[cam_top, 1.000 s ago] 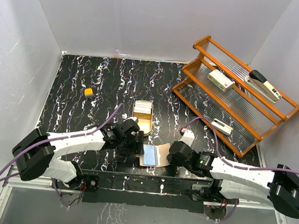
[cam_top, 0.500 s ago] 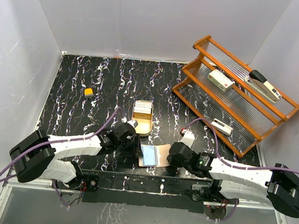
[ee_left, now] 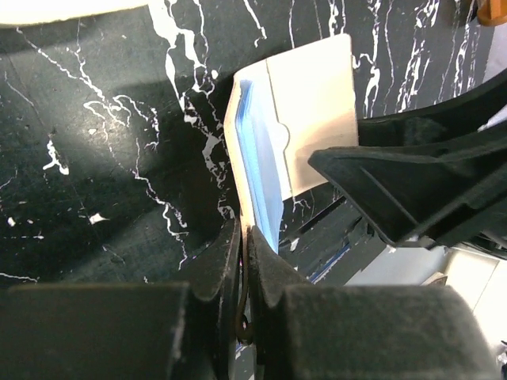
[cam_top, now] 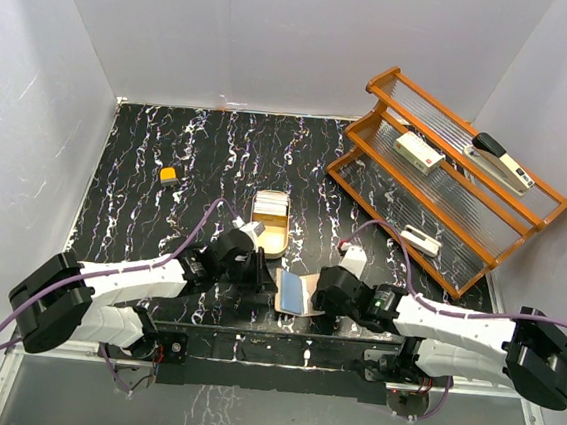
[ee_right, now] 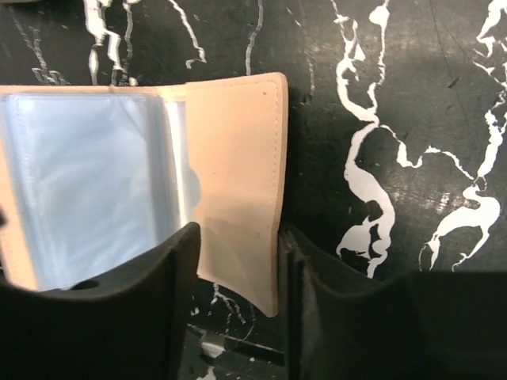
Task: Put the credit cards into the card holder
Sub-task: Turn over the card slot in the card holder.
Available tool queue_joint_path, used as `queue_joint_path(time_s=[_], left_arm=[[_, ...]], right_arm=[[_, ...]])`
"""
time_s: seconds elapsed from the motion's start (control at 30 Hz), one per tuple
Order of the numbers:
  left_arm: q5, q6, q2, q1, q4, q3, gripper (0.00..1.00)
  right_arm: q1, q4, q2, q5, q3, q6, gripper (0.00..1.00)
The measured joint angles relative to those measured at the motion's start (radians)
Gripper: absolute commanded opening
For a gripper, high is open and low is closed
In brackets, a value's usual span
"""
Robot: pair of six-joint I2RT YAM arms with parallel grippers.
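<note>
Far left: a small orange block (cam_top: 169,174) is sitting alone on the black, white-veined desk (cam_top: 150,139), well apart from the action.
Left fingers: the left fingers (ee_left: 210,265) are pressing together on the near left edge of the tan leather folding card holder (cam_top: 294,294), tipping that side up off the desk.
Cards: the pale grey-white plastic credit cards (cam_top: 270,210) are lying stacked in the far half of the gold oval metal tray (cam_top: 272,252), just behind the holder. Neither arm is carrying one.
Card holder: it is lying open between the two arms near the front edge, its clear inner sleeves facing up. I cannot make out a card in any sleeve.
Right fingers: the right fingers (ee_right: 170,277) are standing parted, straddling the holder's right flap rather than pinching it.
Far right: the orange wooden rack with ribbed clear shelves (cam_top: 445,203) is taking no part.
Progress: early going, by my reading. The holder is being opened and steadied, and no card is loaded that I can see.
Remaining: picking each card out of the tray and sliding it into a sleeve.
</note>
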Motion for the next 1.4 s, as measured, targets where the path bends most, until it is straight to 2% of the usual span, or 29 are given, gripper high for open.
queue_joint_path(time_s=[0.17,0.4,0.63,0.9,1.13,1.33,1.4], left_arm=[[0.003,-0.015,0.001,0.000,-0.008,-0.007,0.00],[0.003,-0.037,-0.007,0.000,-0.018,-0.008,0.00],[0.003,-0.060,-0.019,0.000,-0.028,-0.027,0.00],[0.004,-0.076,-0.035,0.000,-0.075,-0.037,0.00],[0.002,-0.085,-0.044,0.000,-0.113,-0.039,0.01],[0.000,-0.092,-0.055,0.000,-0.124,-0.039,0.02],[-0.001,-0.097,-0.061,0.000,-0.125,-0.039,0.07]], right_arm=[[0.000,-0.101,0.023,-0.013,0.130,-0.041,0.50],[0.000,-0.173,0.089,-0.028,0.296,-0.097,0.50],[0.000,-0.232,0.234,-0.024,0.412,-0.132,0.47],[0.000,-0.370,0.271,0.049,0.564,-0.158,0.47],[0.000,-0.282,0.264,0.018,0.484,-0.182,0.25],[0.000,-0.180,0.284,-0.065,0.357,-0.177,0.20],[0.000,-0.159,0.299,-0.076,0.336,-0.172,0.20]])
